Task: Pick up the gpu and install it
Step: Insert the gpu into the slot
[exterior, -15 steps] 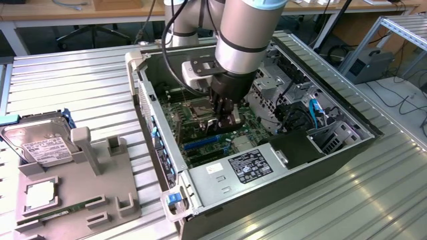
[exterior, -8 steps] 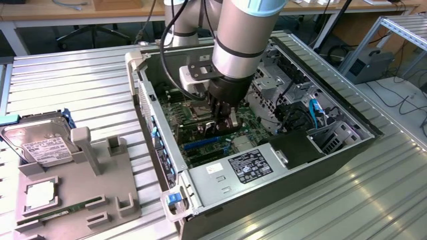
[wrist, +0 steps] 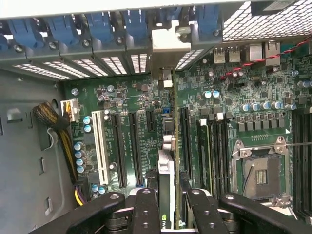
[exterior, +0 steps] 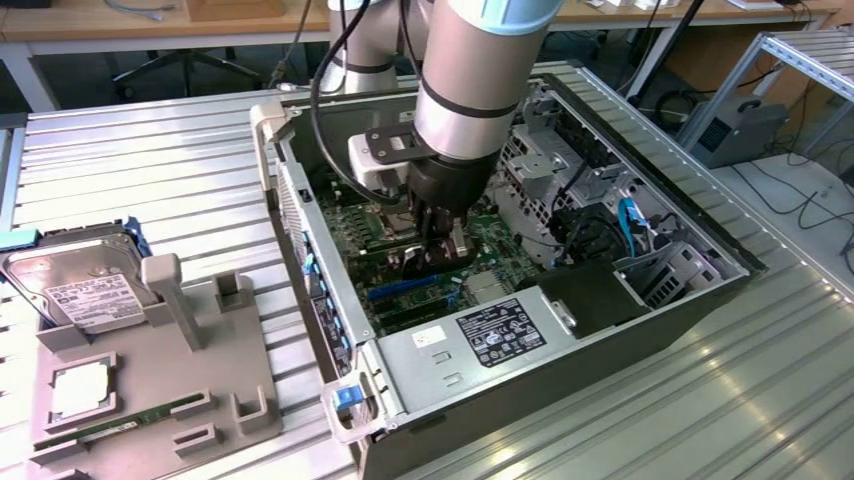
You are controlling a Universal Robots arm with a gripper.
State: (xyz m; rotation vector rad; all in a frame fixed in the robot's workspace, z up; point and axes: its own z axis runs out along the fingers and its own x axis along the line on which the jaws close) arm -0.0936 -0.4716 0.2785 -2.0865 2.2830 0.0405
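Clamping the gpu [wrist: 167, 180], a thin flat dark expansion card standing on edge, between the black fingers [wrist: 146, 209] of the gripper [wrist: 170, 195], jaws drawn narrow onto the card's two faces. Holding it directly beneath the gripper, deep inside the open computer case and just over the green motherboard [wrist: 131, 97]. Running its long axis straight ahead of the fingertips toward the rear wall of the case, ending in the silver metal bracket [wrist: 168, 41] close against the row of blue slot clips [wrist: 97, 24]. Lining up, by the look of it, with a long blue expansion slot [wrist: 184, 141] just beside the card's lower edge; whether touching or seated there, cannot tell. Flanking the gripper on one side, black slots [wrist: 118, 146] and a white slot [wrist: 100, 146]; on the other, the bare silver processor socket [wrist: 261, 170].

Surrounding all this, the dark grey steel tower case [exterior: 627, 330], lying on its side on a ribbed metal table [exterior: 134, 160], with a labelled power supply box [exterior: 494, 335] near the gripper. Sitting well apart from the gripper, toward the exterior view's left, a grey moulded holder [exterior: 174, 370] carrying a boxy silver hard drive [exterior: 87, 290] and a slim green memory stick [exterior: 120, 425]. Standing behind the arm, wooden desks [exterior: 134, 25] and trailing cables.
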